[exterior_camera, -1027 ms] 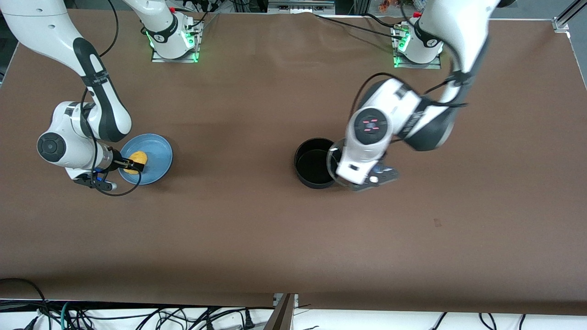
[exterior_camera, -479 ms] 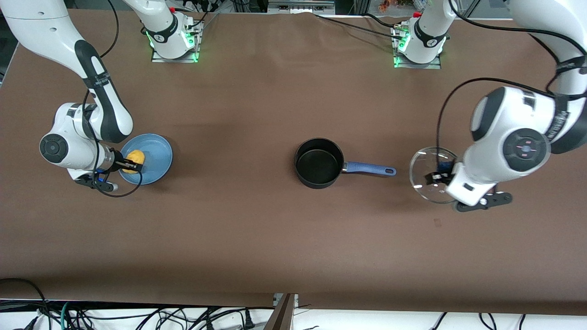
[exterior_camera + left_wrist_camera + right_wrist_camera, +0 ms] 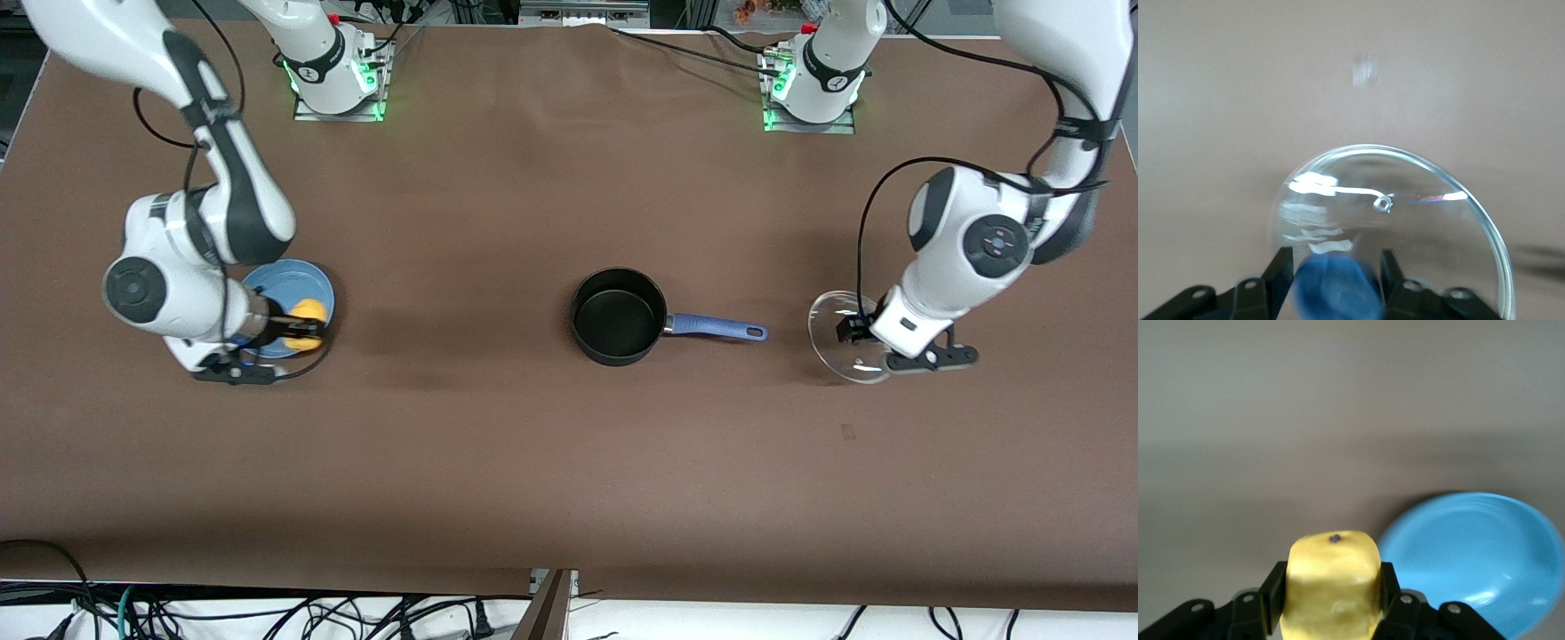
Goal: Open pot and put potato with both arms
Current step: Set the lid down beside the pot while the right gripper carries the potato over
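The potato (image 3: 311,313) sits clamped between the fingers (image 3: 1273,585) of the right tool (image 3: 302,325), which presses on it from both sides; in the right wrist view its yellow lump fills the gap at the bottom centre of the frame. Tool and potato hang over the edge of the light-blue plate (image 3: 286,283), at mid-height of the front view toward the right arm's end of the worktop (image 3: 498,462). The pot (image 3: 613,356) stands open in the middle of the frame, well apart from the potato, its blue handle (image 3: 716,328) pointing toward the left arm's end. Only bare brown worktop lies between plate and pot. The glass lid (image 3: 831,320) is off the pot, past the tip of the handle and apart from it, tilted, with its lower rim down by the worktop. The left tool (image 3: 852,331) grips the lid's blue knob (image 3: 1335,287), a finger (image 3: 1283,265) on either side, seen at the bottom centre of the left wrist view.
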